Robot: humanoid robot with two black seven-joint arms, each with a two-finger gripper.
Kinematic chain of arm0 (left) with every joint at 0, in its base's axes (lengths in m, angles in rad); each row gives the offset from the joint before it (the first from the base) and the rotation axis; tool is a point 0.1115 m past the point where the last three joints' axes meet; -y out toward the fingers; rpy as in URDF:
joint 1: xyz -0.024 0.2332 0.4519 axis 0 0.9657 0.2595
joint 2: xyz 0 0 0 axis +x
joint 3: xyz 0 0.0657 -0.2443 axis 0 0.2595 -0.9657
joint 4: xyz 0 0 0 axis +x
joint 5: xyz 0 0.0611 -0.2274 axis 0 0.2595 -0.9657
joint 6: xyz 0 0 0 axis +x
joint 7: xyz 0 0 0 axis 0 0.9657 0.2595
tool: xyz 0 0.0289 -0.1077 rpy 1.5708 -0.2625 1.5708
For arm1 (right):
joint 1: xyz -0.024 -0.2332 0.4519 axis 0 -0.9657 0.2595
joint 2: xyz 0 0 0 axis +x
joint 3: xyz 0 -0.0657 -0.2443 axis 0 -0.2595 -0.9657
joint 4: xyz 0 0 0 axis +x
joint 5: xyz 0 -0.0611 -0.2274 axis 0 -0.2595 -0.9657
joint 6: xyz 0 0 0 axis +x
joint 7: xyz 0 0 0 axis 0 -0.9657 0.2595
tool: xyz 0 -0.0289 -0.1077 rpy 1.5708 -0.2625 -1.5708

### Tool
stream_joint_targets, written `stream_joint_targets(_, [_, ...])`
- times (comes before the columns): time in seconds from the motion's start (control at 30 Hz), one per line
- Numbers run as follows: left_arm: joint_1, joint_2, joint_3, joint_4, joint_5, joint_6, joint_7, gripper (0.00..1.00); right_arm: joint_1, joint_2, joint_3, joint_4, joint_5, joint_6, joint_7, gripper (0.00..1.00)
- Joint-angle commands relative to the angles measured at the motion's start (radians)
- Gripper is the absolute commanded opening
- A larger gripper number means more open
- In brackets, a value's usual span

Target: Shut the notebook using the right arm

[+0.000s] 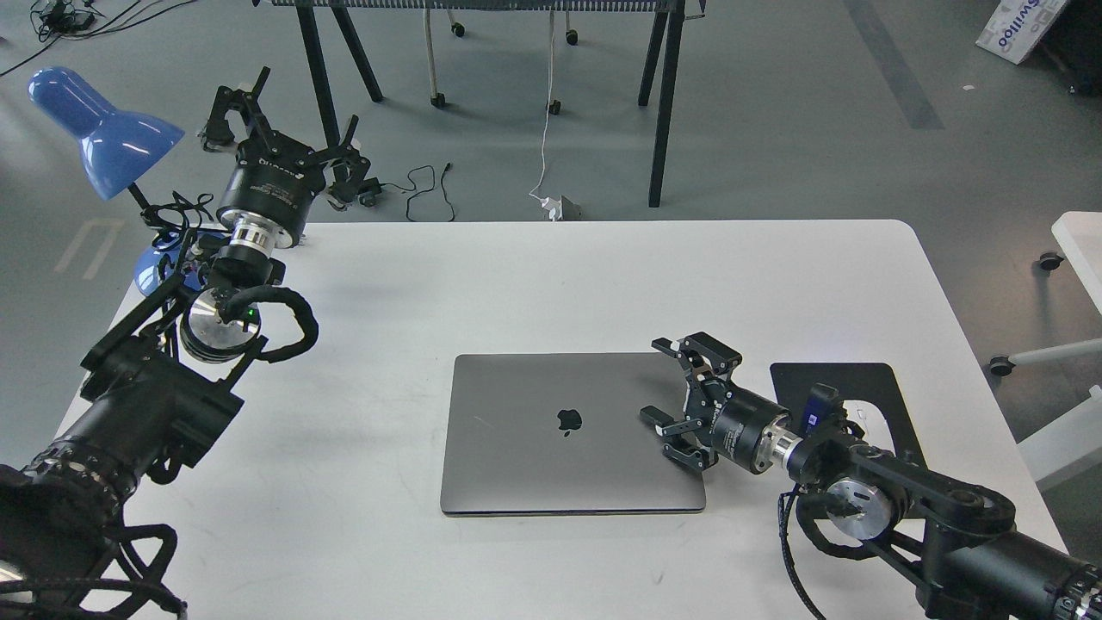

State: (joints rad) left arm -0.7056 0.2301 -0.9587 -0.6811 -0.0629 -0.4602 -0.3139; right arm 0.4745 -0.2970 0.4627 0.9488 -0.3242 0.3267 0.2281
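Observation:
The notebook (pixel 551 439) is a space-grey laptop with a dark apple logo on its lid. It lies shut and flat on the white table (pixel 551 275), near the front middle. My right gripper (pixel 661 383) is open and empty over the lid's right edge; whether it touches the lid I cannot tell. The right arm (pixel 904 508) comes in from the lower right. My left gripper (pixel 284 116) is open and empty, raised over the table's far left corner.
A black mouse pad (pixel 861 387) lies right of the notebook, partly under my right arm. A blue desk lamp (pixel 103 129) stands at the far left corner beside my left arm. Black table legs and cables are on the floor behind the table.

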Motion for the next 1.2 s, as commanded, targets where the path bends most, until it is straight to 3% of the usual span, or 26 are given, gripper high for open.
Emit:
stream_joint_targets(0.0, [0.000,0.000,0.000,0.000,0.000,0.000,0.001,1.00,-0.001,-0.002,0.100,0.025,0.002,0.008,0.004,1.00])
stream_joint_targets(0.13, [0.000,0.000,0.000,0.000,0.000,0.000,0.001,1.00,0.016,-0.010,0.211,0.079,0.002,0.011,-0.007,1.00])
stream_joint_targets(0.43, [0.000,0.000,0.000,0.000,0.000,0.000,0.001,1.00,0.104,-0.013,0.396,0.050,0.016,0.000,-0.029,1.00])
stream_joint_targets(0.6, [0.000,0.000,0.000,0.000,0.000,0.000,0.001,1.00,0.162,0.031,0.551,-0.068,0.106,-0.003,-0.093,1.00])
stream_joint_targets(0.73, [0.000,0.000,0.000,0.000,-0.001,0.000,-0.001,1.00,0.194,0.062,0.597,-0.154,0.158,0.002,-0.093,1.00])
stream_joint_targets(1.17, [0.002,0.000,0.000,0.000,0.000,0.000,-0.001,1.00,0.236,0.052,0.666,-0.159,0.163,0.011,-0.099,1.00])
